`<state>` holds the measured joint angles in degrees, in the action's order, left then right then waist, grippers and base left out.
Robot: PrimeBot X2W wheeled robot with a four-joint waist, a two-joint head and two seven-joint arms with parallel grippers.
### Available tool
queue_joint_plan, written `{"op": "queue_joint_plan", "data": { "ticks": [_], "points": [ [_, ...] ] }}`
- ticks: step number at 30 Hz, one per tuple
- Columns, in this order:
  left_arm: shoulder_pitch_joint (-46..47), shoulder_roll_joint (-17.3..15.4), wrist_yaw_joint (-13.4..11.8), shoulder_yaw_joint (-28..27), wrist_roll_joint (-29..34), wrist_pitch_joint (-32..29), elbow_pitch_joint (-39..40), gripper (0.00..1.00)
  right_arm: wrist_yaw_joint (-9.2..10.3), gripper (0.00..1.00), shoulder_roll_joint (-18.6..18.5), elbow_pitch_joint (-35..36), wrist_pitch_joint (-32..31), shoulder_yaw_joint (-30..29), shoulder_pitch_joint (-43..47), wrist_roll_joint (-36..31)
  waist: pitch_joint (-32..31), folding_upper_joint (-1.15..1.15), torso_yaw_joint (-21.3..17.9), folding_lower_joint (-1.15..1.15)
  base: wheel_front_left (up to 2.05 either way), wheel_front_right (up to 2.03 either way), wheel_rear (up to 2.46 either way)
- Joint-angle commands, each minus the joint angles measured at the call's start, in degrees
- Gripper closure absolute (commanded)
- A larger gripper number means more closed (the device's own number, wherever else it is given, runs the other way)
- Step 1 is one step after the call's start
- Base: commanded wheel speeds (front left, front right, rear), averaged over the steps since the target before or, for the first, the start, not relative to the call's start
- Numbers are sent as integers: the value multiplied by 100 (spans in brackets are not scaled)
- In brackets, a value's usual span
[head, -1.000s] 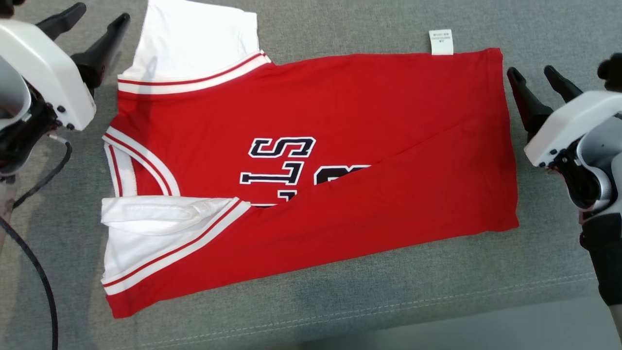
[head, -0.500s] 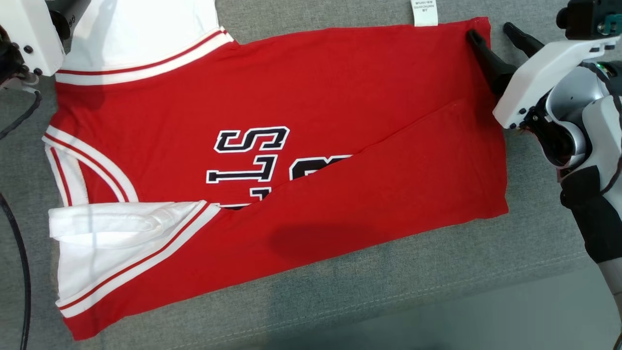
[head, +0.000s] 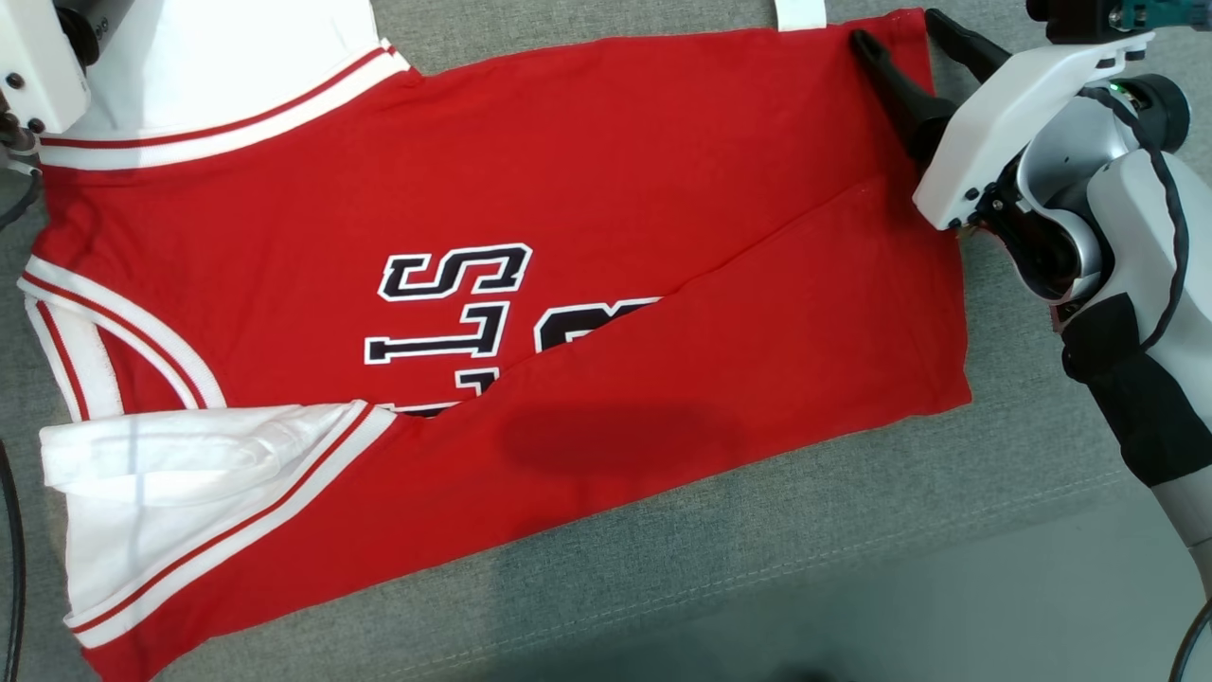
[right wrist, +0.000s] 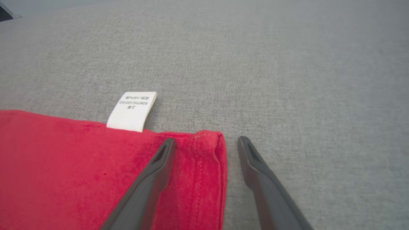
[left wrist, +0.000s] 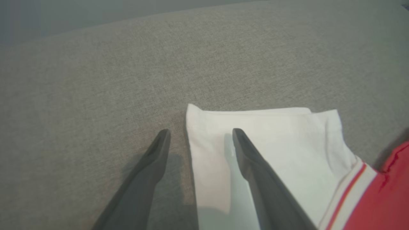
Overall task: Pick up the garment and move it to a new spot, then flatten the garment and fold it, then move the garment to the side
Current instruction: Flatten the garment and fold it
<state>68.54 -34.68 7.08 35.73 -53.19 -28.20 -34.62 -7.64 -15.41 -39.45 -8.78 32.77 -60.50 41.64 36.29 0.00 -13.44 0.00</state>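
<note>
Head view: a red jersey [head: 606,237] with white sleeves lies spread flat on the grey counter [head: 757,568], its near edge folded over part of the black lettering. At the jersey's 1 o'clock corner the right claw [head: 895,28] stands released, one finger over the red cloth, the other past the hem. Left wrist view: the left claw [left wrist: 200,131] is spread wide, gripping nothing, straddling the edge of a white sleeve [left wrist: 281,143]. Right wrist view: the fingers straddle the red hem corner; a white label [right wrist: 132,111] sits at their 11 o'clock.
</note>
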Motion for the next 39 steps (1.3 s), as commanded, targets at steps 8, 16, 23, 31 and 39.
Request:
{"op": "queue_joint_plan", "data": {
  "ticks": [8, 16, 23, 31, 39],
  "points": [
    [326, -312, 40, 66, -412, 141, -102, 100, 15, 100, -108, 47, 142, 412, -11, 337, -30, 0, -75, 0, 0, 0, 0],
    [430, -346, 40, 270, -709, 375, -21, 100, 15, 100, -301, 69, 336, 489, -12, 684, -92, 0, -24, 0, 0, 0, 0],
    [457, -562, 40, 465, -1065, 626, 507, 100, 15, 100, -965, 956, 419, 783, 288, 1433, -168, 0, 167, 0, 0, 0, 0],
    [-120, -1313, 40, 634, -1533, 1061, 1917, 100, 15, 100, -2086, 2087, 607, 1186, 895, 2038, -286, 0, 437, 0, 0, 0, 0],
    [-1378, -2214, 19, 451, -1923, 1932, 3418, 100, 15, 100, -2891, 2712, 880, 1381, 1485, 2288, -405, 0, 738, 0, 0, 0, 0]
  ]
}}
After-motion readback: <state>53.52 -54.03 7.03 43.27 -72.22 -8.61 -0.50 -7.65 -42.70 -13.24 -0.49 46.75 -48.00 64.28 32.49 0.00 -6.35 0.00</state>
